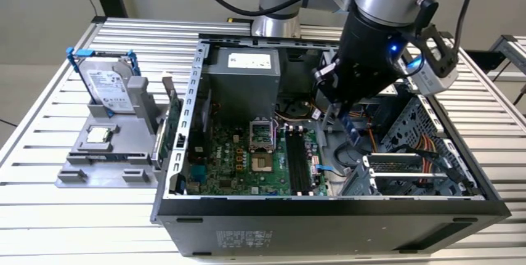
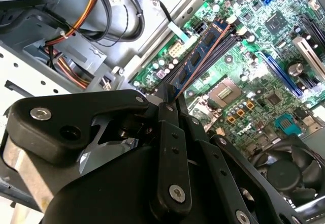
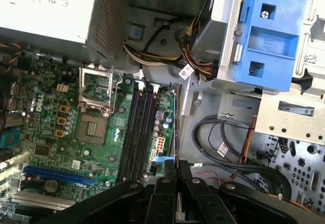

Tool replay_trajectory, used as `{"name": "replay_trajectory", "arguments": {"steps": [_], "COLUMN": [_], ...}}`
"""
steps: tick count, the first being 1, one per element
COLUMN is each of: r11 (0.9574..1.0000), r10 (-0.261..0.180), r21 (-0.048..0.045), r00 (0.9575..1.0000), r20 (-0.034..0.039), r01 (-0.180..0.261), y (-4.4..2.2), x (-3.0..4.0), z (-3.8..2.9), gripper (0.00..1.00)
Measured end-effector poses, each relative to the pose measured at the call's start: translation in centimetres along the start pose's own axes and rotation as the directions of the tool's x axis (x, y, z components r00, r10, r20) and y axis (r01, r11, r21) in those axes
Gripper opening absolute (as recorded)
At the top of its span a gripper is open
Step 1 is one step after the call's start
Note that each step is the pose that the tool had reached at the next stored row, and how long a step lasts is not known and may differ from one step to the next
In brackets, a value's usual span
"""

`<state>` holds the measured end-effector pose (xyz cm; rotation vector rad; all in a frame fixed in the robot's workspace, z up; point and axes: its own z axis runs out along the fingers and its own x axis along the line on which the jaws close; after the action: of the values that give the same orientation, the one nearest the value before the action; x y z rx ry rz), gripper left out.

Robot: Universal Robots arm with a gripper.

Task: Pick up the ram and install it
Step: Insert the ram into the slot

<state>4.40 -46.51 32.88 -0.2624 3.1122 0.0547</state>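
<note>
We are pinching the ram [image 2: 200, 56] edge-on in the gripper [image 2: 170, 99], holding it above the slots [image 3: 139, 132] for seating.

Exterior high; wrist views near motherboard [image 3: 101, 132]

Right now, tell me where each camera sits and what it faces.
Exterior view: off the arm, above the front of the open computer case, looking down at the motherboard; the arm and its tool hang over the case, shut on the ram.
First wrist view: on the arm, looking past the tool at the black memory slots.
Second wrist view: on the arm, looking along the ram held above the motherboard.
Both wrist views share the tool and the motherboard.
</note>
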Motion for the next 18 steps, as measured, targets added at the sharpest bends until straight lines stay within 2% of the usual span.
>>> {"name": "replay_trajectory", "arguments": {"steps": [10,18], "r11": [1.0,1.0], "r10": [0.0,0.0], "r21": [0.0013,0.0027], "r00": [1.0,1.0], "r20": [-0.0002,-0.0005], "r01": [0.0,0.0], "y": [0.0,0.0], "x": [0.06,0.06], "z": [0.36,0.39], "gripper": [0.0,0.0]}}
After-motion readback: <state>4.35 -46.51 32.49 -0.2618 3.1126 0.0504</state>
